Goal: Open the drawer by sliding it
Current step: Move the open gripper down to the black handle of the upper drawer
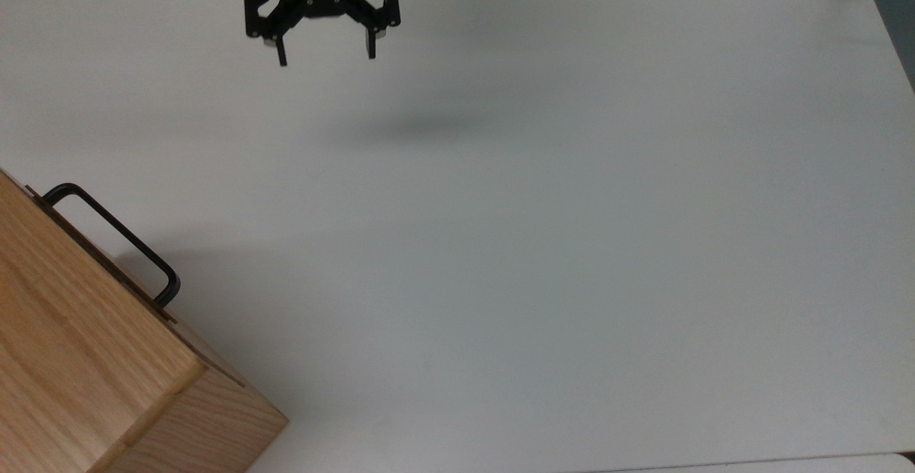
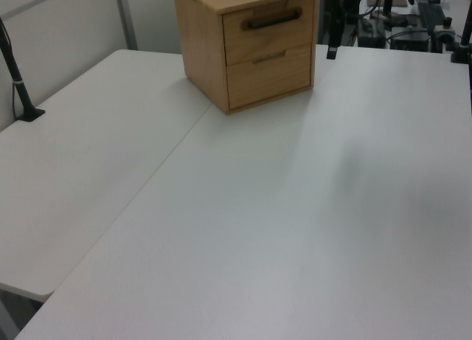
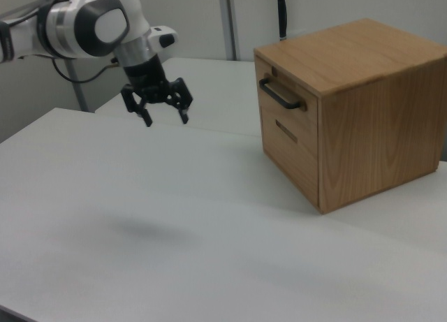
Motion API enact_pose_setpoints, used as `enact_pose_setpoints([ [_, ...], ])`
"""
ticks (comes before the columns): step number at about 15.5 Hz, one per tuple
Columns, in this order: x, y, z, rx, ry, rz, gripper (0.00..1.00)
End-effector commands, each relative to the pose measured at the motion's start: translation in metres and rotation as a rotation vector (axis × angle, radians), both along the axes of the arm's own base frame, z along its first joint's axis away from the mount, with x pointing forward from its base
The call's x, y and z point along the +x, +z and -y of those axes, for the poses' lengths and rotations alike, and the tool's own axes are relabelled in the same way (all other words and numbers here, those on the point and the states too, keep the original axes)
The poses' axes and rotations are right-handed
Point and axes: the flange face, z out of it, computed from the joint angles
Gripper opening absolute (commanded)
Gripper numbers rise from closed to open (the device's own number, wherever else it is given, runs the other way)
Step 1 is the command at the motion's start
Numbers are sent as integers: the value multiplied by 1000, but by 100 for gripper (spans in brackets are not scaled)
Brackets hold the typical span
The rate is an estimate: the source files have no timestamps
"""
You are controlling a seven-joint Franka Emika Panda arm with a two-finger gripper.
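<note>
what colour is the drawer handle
Black; the handle on the oak drawer shows best in the right view.

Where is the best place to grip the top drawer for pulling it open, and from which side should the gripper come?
Grip the black bar handle on the drawer front, near its middle. It stands off the panel, leaving a gap for one finger behind it. Probably best to come from the front, fingers above and below the horizontal bar. The gripper is open, hanging over the table, apart from the cabinet.
</note>
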Motion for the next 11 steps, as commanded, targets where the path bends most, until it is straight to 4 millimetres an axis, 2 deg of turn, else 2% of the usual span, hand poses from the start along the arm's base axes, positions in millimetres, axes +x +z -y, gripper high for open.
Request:
enact_pose_setpoints([
  [1,28,5,34,-89,136,80,100],
  [2,32,10,38,-124,184,90,100],
  [4,41,7,45,-218,305,90,97],
  [7,52,15,68,-316,406,180,96],
  [8,57,14,70,-345,437,209,96],
  [11,83,-24,72,-412,498,233,96],
])
